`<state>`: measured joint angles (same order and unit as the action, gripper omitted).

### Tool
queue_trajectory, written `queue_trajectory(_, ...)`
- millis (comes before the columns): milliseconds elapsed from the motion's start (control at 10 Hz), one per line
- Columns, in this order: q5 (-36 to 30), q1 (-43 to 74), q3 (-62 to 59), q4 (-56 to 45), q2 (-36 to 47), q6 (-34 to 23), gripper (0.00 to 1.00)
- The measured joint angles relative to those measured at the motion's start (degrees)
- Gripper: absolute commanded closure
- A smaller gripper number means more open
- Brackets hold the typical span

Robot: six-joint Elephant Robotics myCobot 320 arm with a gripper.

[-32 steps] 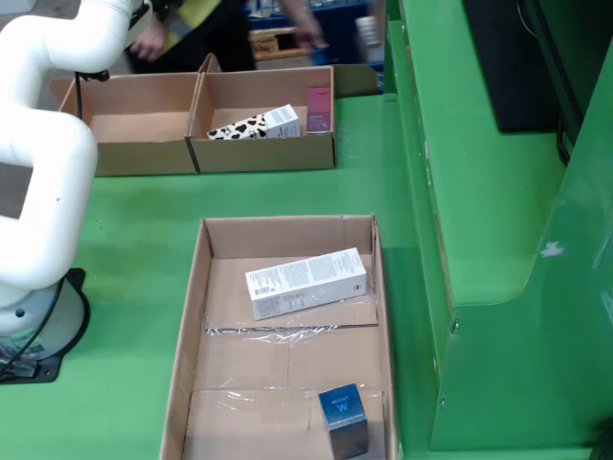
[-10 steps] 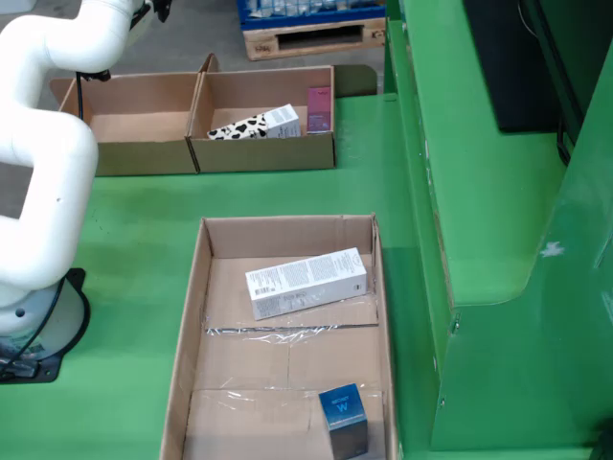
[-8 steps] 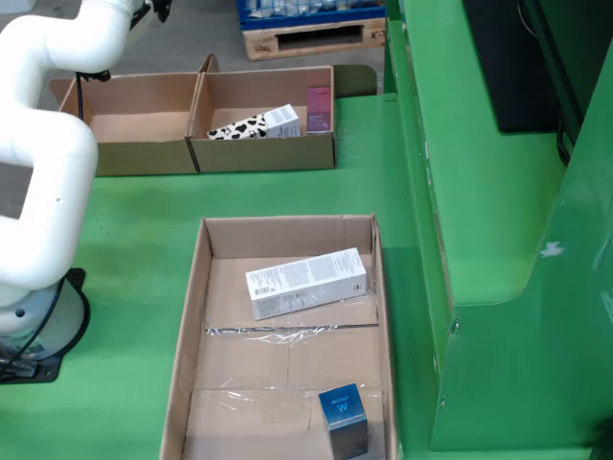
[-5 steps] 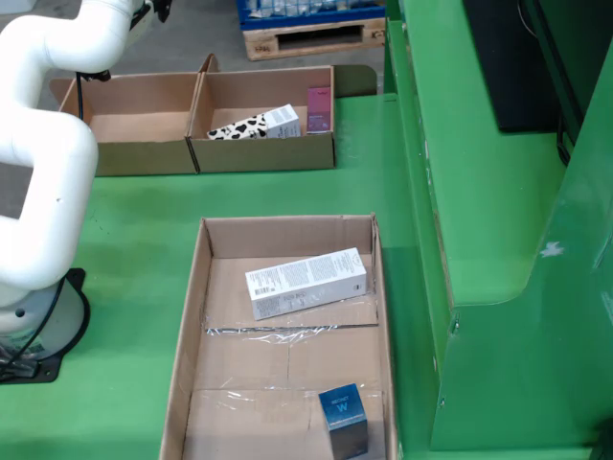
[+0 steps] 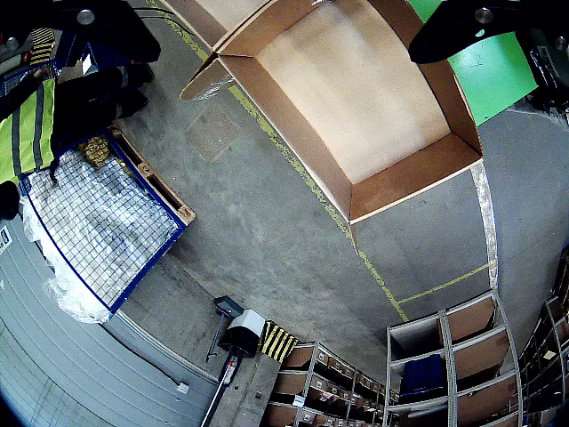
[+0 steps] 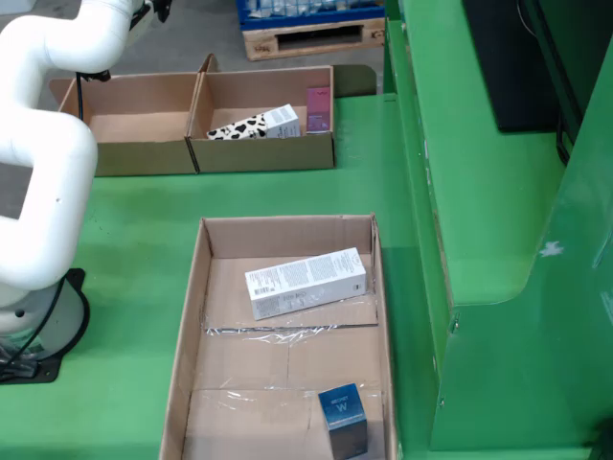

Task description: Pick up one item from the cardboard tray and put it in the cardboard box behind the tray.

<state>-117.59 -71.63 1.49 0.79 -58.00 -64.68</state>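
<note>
View from side: long white printed carton point(image 6: 306, 282) lay across shallow brown cardboard tray point(image 6: 186, 337); small blue cube box point(image 6: 343, 415) near tray's front; cow-patterned carton point(image 6: 255, 125) in right-hand brown cardboard box point(image 6: 268, 151) behind; white jointed arm point(image 6: 43, 153) at left, pincer out of sight.

View riding on gripper: two dark fingers point(image 5: 449, 28) at top corners, well apart, holding nothing; bare-floored cardboard box point(image 5: 356, 98) between them.

Warehouse: shelving racks point(image 5: 444, 356), pallet point(image 6: 311, 36)

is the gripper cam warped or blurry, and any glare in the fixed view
The view that riding on the gripper is strongly fisheye: the cardboard box edges and the shelving bow, corners darken, yet focus is sharp. The fixed view from above is evenly lit and slightly soft, with mild glare on the plastic film in the tray.
</note>
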Motion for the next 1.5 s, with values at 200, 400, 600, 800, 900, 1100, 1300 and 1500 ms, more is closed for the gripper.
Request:
queue_trajectory(200,0.00,0.09,0.00,0.00,0.00,0.00,0.00)
queue_trajectory(400,0.00,0.18,0.00,0.00,0.00,0.00,0.00)
queue_trajectory(600,-0.35,1.41,2.64,-2.10,1.67,-1.15,0.00)
queue_trajectory(800,0.61,2.64,8.00,0.35,7.64,-0.71,0.00)
queue_trajectory(900,0.61,3.87,10.37,2.81,9.93,1.23,0.00)
queue_trajectory(1100,2.11,6.86,16.79,9.05,16.43,5.71,0.00)
queue_trajectory(1300,3.51,8.53,22.24,14.59,21.97,9.14,0.00)
queue_trajectory(1500,5.62,10.38,27.77,20.12,27.59,13.80,0.00)
